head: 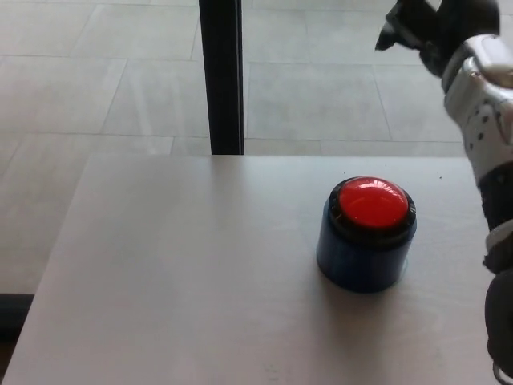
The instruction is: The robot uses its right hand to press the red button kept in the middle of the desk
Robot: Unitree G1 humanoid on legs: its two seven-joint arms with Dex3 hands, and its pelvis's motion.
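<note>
a black post stands upright behind the table's far edge — grey tiled floor beyond.

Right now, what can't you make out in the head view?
- Right robot hand: cut off by the top edge, so I cannot tell if its fingers are open or shut.
- Left robot hand: not in view.
- Red button: whether it registered a press cannot be seen.
- Desk: right and near sides run past the picture's edges.

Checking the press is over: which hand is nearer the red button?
Right. The right hand is raised above and behind the red button, not touching it; the left hand is out of view.
</note>
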